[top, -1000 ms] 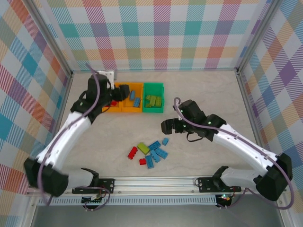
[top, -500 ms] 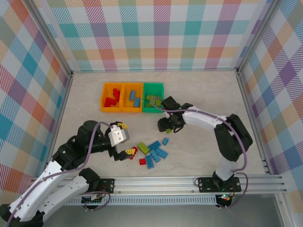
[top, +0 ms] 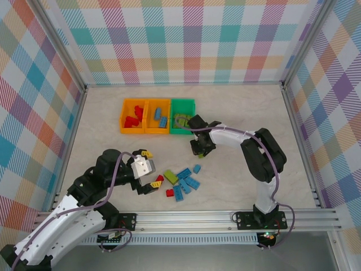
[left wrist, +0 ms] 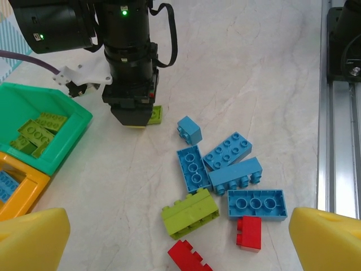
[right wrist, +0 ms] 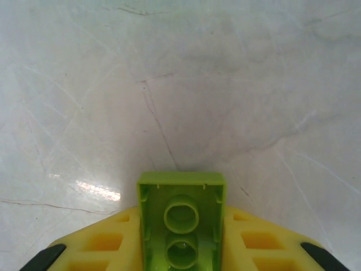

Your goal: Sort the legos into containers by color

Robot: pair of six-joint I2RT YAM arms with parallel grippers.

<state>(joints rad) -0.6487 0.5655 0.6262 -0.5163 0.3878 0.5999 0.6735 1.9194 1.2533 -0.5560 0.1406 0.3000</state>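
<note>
Loose legos [top: 183, 182] lie in a pile at the table's front middle: several light blue [left wrist: 227, 151], one lime green [left wrist: 190, 212] and two red [left wrist: 249, 232]. My left gripper [top: 149, 169] stands open just left of the pile, its yellow fingertips [left wrist: 34, 237] wide on either side and nothing between them. My right gripper [top: 197, 151] points down at the table just in front of the green container [top: 183, 101] and is shut on a lime green brick [right wrist: 181, 220]. That brick [left wrist: 153, 114] peeks from under the black gripper. Two orange containers [top: 123, 116] hold red and blue bricks.
The three containers stand in a row at the back, left of the middle. The green one [left wrist: 67, 121] holds several lime bricks. A metal rail [top: 186, 217] runs along the near edge. Checked walls close in the table on three sides.
My left arm swung from the orange containers down to the pile and its gripper opened wide. My right gripper moved to the table by the green container and shut on a lime brick.
</note>
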